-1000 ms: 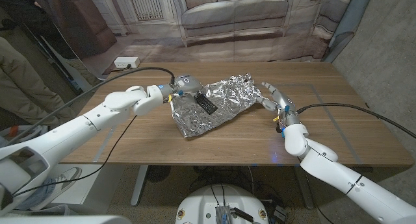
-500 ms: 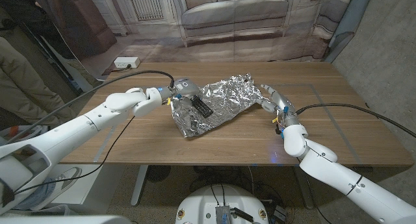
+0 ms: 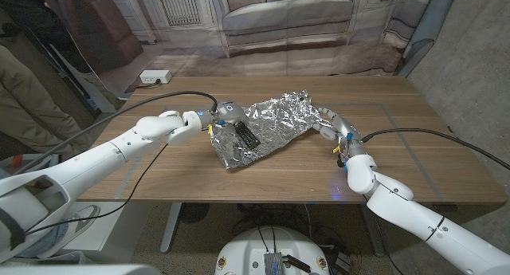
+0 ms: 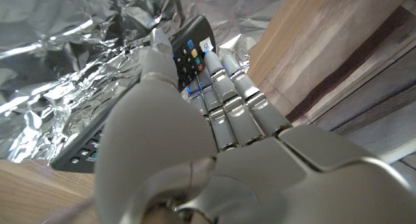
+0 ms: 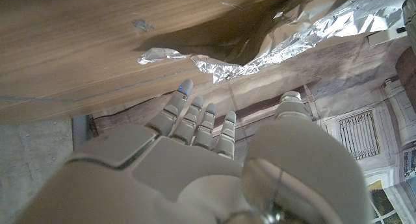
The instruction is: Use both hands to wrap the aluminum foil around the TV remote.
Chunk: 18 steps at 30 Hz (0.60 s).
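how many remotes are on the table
1. The TV remote is held low over the crumpled aluminum foil at mid-table, with the left robot hand on its far end. The foil's folds may hide something.

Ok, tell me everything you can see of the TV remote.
The TV remote is a slim black bar with rows of small buttons, some coloured blue, yellow and white in the left wrist view. It is held in the left hand, low over the crinkled aluminum foil on the table, uncovered on top. The left hand reaches over its end, fingers on it.

Wooden table (image 3: 414,159); behind it a printed backdrop showing a sofa (image 3: 287,16) and radiator (image 3: 177,4)
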Motion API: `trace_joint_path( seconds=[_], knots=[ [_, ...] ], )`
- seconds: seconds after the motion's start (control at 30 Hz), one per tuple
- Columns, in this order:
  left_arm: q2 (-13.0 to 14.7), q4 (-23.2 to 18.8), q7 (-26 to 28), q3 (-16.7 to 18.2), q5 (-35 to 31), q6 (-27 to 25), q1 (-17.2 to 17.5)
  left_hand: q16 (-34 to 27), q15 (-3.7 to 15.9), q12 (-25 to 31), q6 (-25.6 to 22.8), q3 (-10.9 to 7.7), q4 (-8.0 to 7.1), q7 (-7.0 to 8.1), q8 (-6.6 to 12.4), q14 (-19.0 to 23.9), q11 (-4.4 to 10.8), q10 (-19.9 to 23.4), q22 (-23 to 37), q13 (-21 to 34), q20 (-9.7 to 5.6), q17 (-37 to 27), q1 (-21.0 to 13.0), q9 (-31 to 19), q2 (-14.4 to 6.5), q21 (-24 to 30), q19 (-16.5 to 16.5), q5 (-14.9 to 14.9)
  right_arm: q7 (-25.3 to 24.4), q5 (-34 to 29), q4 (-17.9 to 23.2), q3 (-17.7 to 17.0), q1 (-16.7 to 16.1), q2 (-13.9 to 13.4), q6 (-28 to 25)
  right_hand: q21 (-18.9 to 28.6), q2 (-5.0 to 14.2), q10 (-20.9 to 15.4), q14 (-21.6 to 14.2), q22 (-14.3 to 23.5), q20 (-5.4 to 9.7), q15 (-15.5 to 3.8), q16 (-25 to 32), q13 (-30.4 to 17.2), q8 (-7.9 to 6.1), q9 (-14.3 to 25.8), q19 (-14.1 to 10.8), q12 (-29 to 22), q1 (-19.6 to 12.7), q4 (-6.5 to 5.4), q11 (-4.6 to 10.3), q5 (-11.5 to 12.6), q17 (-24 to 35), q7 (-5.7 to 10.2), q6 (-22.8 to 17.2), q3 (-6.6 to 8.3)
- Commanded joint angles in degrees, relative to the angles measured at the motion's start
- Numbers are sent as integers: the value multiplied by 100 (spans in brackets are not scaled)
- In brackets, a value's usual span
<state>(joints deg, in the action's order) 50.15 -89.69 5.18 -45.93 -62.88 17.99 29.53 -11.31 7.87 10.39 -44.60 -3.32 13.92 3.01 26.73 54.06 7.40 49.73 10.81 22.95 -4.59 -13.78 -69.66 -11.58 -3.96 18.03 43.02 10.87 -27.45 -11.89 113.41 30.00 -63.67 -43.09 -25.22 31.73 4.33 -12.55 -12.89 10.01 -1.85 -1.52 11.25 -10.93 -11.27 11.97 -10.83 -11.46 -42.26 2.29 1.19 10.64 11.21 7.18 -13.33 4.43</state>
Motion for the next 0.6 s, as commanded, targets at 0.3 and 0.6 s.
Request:
trace_joint_path(
  seconds=[0.3,0.6],
  knots=[
    [-88,-80,-867,-285,-100,-114,-275,76,401,-15,400,-1098,-1005,573,-157,-1265,420,-693,21,248,47,3,-185,3,-450,-340,-930,-35,-62,112,50,-22,-91,-76,-56,-17,31,-85,-27,17,-7,-24,30,-3,-77,5,-66,-65,7,7,40,-11,-1,12,-103,9],
    [-84,-315,-1548,-179,222,-245,-211,104,215,-15,888,-1145,-1074,482,-452,-2001,348,-1343,8,60,251,92,4,-20,-434,-550,-1503,-42,0,117,26,6,-28,-120,-61,-36,38,-144,-51,19,-3,-39,40,-3,-84,0,-75,-92,17,13,54,-13,-2,32,-134,8]
  ],
)
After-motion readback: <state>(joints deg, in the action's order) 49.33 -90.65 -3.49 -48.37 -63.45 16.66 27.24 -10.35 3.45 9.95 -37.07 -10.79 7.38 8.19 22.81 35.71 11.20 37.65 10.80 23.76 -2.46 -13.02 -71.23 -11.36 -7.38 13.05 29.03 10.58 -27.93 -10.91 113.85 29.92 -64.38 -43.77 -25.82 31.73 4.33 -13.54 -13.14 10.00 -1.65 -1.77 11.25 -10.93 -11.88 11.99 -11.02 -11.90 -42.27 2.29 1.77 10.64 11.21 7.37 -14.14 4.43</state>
